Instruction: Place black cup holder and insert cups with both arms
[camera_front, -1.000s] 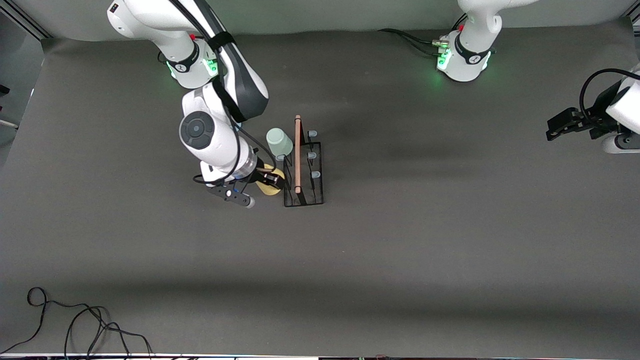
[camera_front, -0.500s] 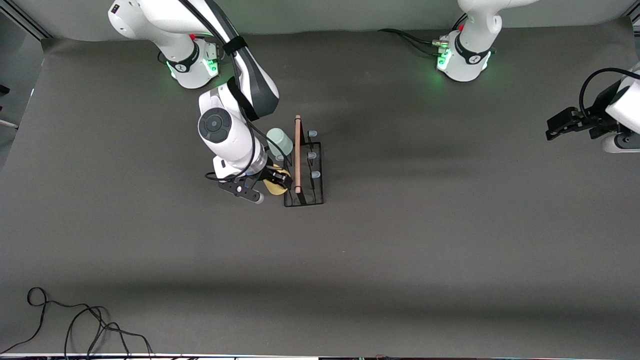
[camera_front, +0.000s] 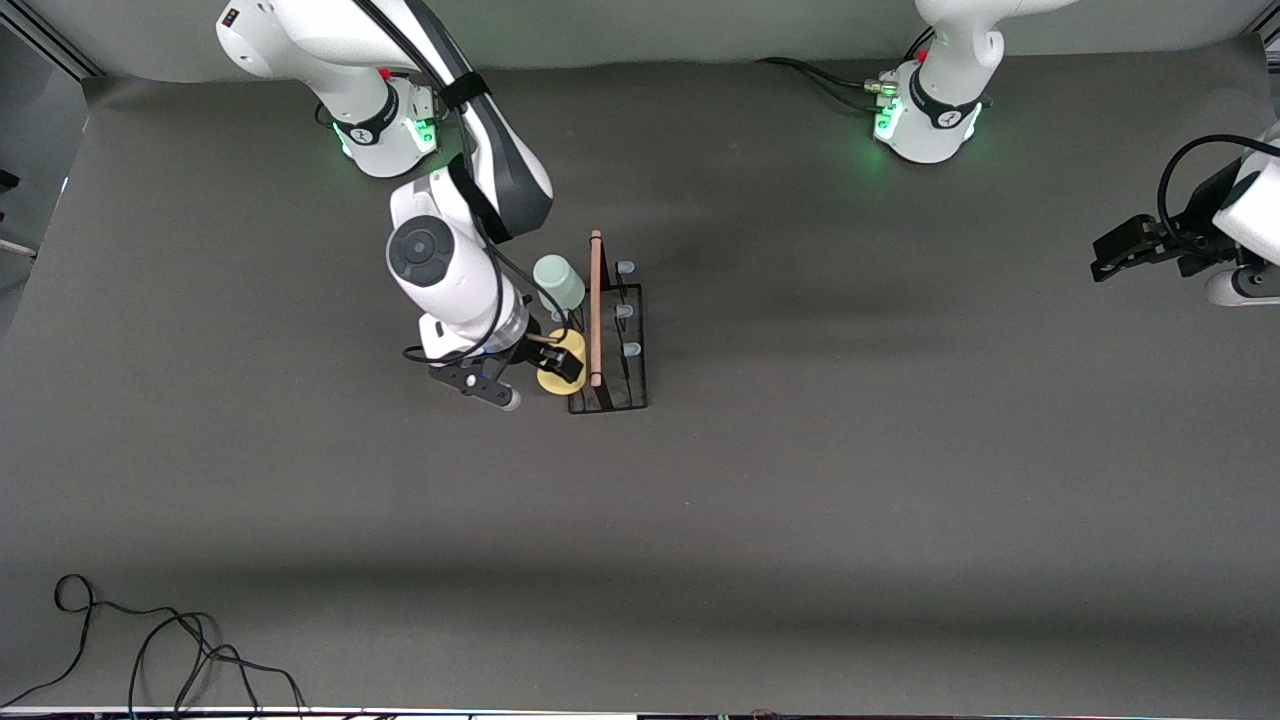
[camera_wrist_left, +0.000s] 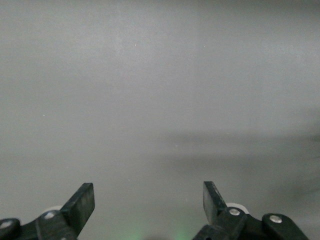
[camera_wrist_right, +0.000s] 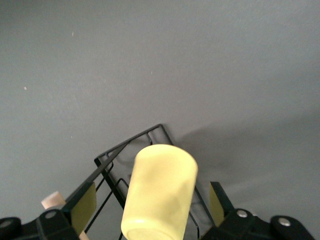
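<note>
Two cups are showing on the black cup holder (camera_front: 607, 340), which is standing on the table (camera_front: 900, 480) toward the right arm's end. You are looking at a yellow cup (camera_front: 560, 364) sitting mouth-down on a peg at the end of the rack nearer the front camera, and a pale green cup (camera_front: 558, 283) likewise inverted on a peg farther from that camera, on the same side of the wooden rod handle (camera_front: 596, 308). No blue cup is appearing in any view.

You are seeing the right pincer (camera_wrist_right: 152, 202) spread wide around the yellow cup; in the right wrist view its pads (camera_wrist_right: 84, 206) are standing clear of the cup's wall on both sides, so the cup is released and resting on the peg alone. The left pincer (camera_wrist_left: 147, 202) is waiting with its fingers parted and empty, over bare table at the left arm's end.

You are handling what look like thin plastic tumblers: probably light, smooth and somewhat slippery, stiff enough for a gentle squeeze but likely to flex if pinched hard. Taking hold across the side wall near mid-height is giving the surest grip. The wire rack is appearing rigid yet light, so a sideways nudge could be shifting it; the rod handle is the natural place to grasp it.
</note>
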